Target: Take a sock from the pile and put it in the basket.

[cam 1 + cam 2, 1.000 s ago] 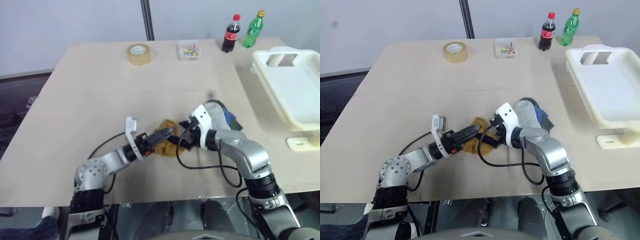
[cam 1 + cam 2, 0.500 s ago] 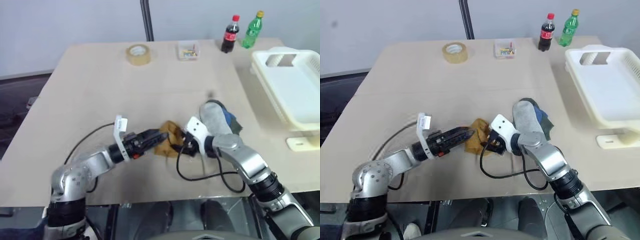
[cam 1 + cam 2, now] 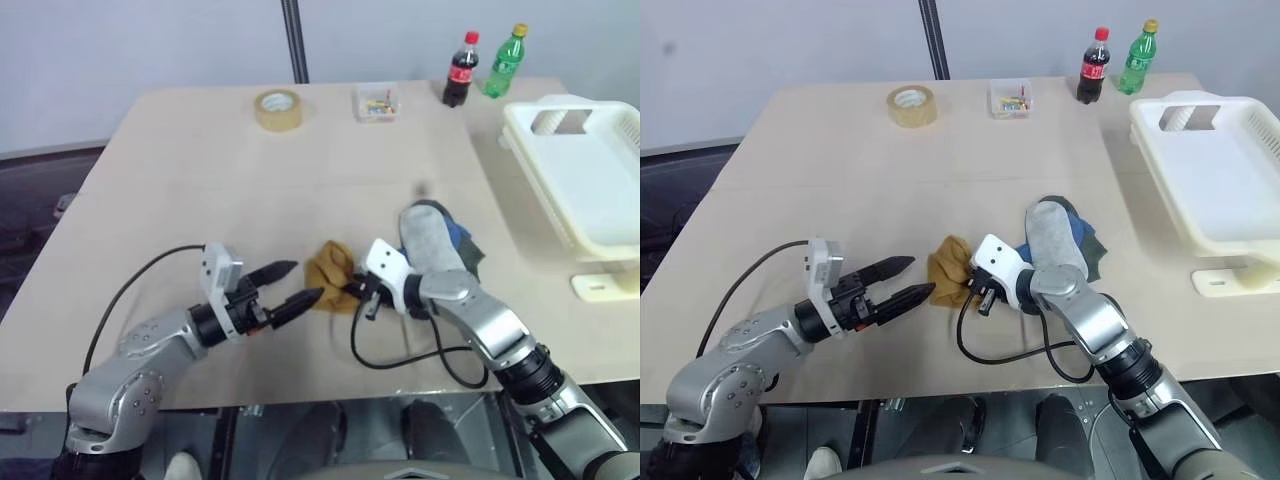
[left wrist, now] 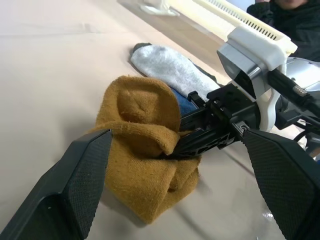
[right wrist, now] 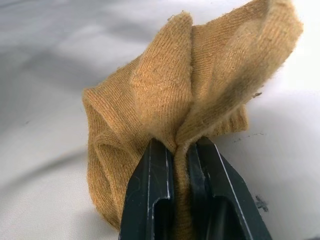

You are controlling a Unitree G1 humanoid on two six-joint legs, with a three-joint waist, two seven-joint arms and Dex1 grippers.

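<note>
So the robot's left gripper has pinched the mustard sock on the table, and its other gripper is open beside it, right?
Not quite: the right gripper has pinched the mustard sock, as the right wrist view shows, with fabric squeezed between its fingers. The left gripper is the open one beside it. The sock does lie on the table.

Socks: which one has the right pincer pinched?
The mustard sock, clamped in the right pincer, lying apart from the grey sock on the blue one.
</note>
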